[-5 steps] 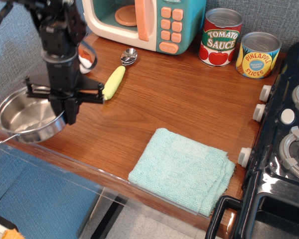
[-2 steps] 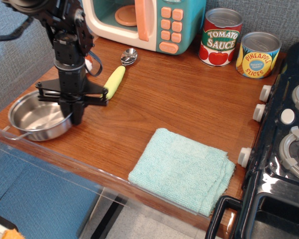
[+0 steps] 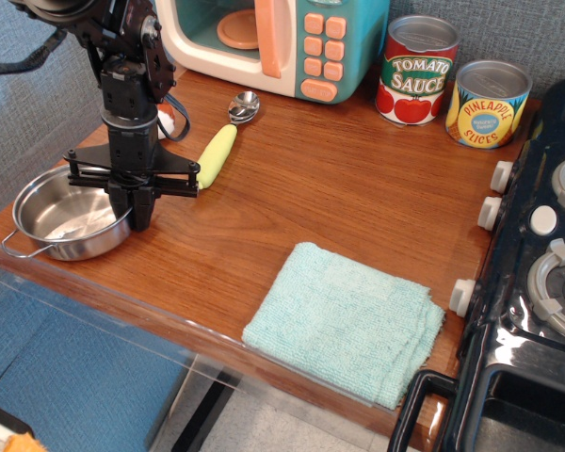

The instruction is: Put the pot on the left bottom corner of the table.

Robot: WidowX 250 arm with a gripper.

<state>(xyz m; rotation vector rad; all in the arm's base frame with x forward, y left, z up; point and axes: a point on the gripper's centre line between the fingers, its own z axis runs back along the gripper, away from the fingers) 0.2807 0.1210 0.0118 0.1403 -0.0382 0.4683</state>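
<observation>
The shiny steel pot [image 3: 61, 218] sits on the brown wooden table [image 3: 339, 179] at its front left corner, one wire loop handle pointing toward the front edge. My gripper [image 3: 139, 218] points straight down at the pot's right rim. Its black fingers are closed together on that rim. The arm rises behind it and hides part of the pot's far right side.
A spoon with a yellow-green handle lies right of the arm. A toy microwave [image 3: 273, 38] and two cans [image 3: 416, 71] [image 3: 490, 104] stand at the back. A mint cloth [image 3: 347, 320] lies front centre. A black toy stove [image 3: 537, 282] stands right. A clear plastic rim [image 3: 94, 301] runs along the front.
The pot hung over the front left edge a second ago. My gripper has carried it down and back onto the tabletop, then shifted it slightly left.
</observation>
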